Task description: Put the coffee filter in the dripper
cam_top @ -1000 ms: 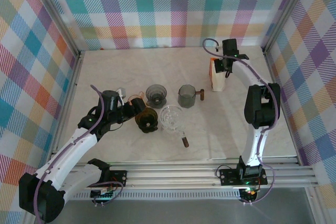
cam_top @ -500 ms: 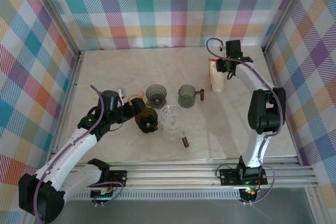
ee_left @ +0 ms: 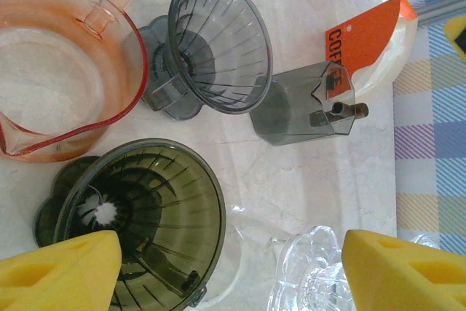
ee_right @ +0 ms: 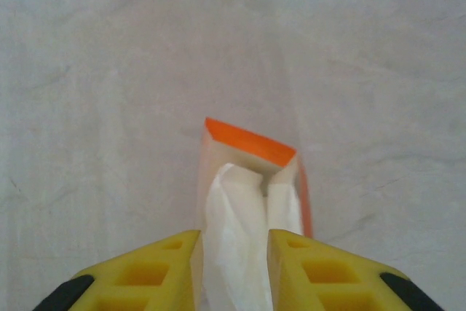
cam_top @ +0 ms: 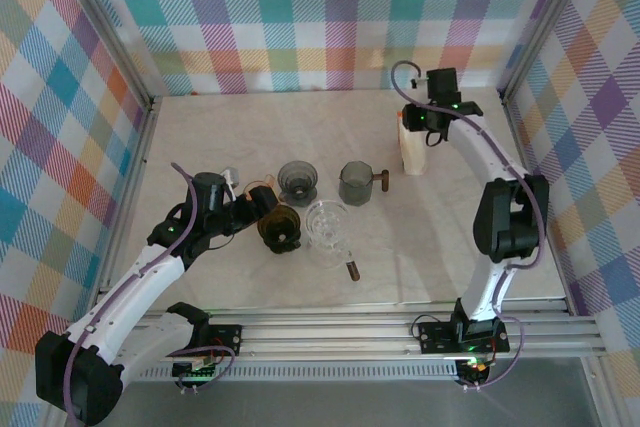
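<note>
**Coffee filter**: white, thin, crumpled paper standing out of the mouth of the filter pack. The pack has an orange card top and clear film sides, and it stands upright at the far right of the table. The filter is not yet out of the pack and is well apart from every dripper.

**Right gripper**: poised over the pack, yellow fingers narrowly parted with the paper filling the gap. You cannot tell from the wrist view whether the paper is truly pinched or only flanked.

**Step in hand**, as I read it: drawing one filter out. Your next move calls for a firm pinch on the paper alone, then a straight lift so the light pack does not come up with it.

**Left gripper**: jaws wide, holding nothing, set either side of the dark dripper — a ribbed, translucent olive cone, mouth up. That is likely the target, though a grey dripper and a clear glass dripper stand near.
</note>
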Controlling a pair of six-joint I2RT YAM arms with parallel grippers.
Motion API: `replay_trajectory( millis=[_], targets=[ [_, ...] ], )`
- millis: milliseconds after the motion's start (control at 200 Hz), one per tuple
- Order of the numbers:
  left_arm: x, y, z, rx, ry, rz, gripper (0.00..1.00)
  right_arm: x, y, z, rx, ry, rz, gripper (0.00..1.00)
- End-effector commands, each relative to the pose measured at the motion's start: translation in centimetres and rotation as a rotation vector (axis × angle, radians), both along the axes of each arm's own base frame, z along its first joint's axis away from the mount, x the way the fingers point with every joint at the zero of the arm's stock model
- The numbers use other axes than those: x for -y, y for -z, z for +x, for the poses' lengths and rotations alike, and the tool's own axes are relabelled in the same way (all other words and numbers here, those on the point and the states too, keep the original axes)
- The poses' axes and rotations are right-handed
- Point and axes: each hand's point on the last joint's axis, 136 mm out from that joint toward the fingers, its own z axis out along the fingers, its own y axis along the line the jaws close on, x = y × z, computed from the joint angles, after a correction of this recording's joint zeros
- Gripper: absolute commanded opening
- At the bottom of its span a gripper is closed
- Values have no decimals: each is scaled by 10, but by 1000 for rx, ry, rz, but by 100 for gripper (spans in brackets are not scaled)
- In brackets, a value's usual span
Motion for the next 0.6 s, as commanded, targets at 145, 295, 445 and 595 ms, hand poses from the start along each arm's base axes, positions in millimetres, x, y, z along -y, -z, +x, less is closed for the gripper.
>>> replay_trajectory(
  millis=[145,295,445,595],
  targets=[
    [5,-7,1,9,11,-15,80,-8,27,-1,-90,-42,-72,24],
    [5,-6,2,5,13,-15,80,-1,33,3,-92,-16,-110,21],
    [6,-6,2,5,12,-17,80,4,33,6,-84,-1,-136,20],
    [7,-3,3,-2,15,-22,80,6,39,9,-98,-1,-153,19]
  ],
)
